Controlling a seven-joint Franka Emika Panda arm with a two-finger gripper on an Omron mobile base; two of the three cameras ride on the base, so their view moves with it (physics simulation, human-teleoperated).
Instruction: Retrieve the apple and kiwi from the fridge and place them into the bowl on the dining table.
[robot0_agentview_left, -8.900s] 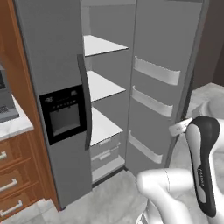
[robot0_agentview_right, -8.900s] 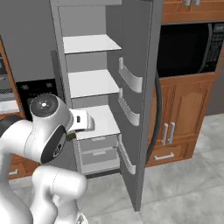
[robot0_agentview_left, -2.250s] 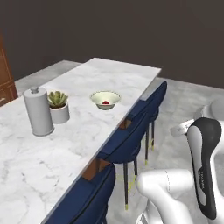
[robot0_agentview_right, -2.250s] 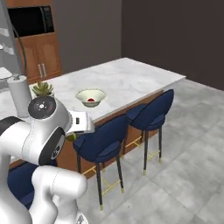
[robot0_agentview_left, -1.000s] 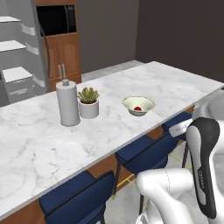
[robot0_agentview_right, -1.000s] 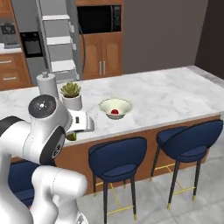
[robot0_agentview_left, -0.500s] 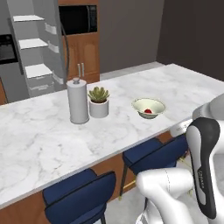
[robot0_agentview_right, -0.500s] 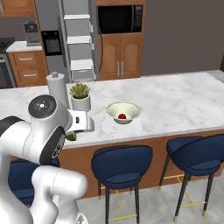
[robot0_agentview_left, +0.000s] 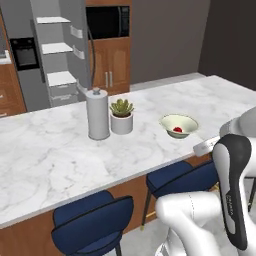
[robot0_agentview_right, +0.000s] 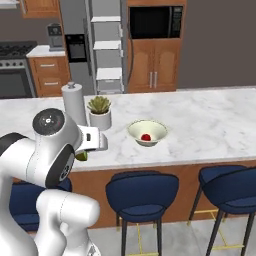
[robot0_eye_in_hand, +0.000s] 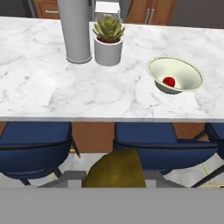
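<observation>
Red apple in the bowl, kiwi on its way

Red apple (robot0_eye_in_hand: 169, 81) lies already inside the bowl (robot0_eye_in_hand: 189, 73), which stands on the table (robot0_eye_in_hand: 39, 92) near the edge, to the right of a plant pot (robot0_eye_in_hand: 107, 48) and a grey cylinder (robot0_eye_in_hand: 76, 30). The gripper (robot0_eye_in_hand: 114, 183) is clenched on the kiwi (robot0_eye_in_hand: 115, 170), in front of the table and above the blue stools (robot0_eye_in_hand: 35, 138). The fridge (robot0_agentview_right: 107, 45) stands open behind. So half seems done; what is left is to reach over and drop the kiwi into the bowl.
</observation>
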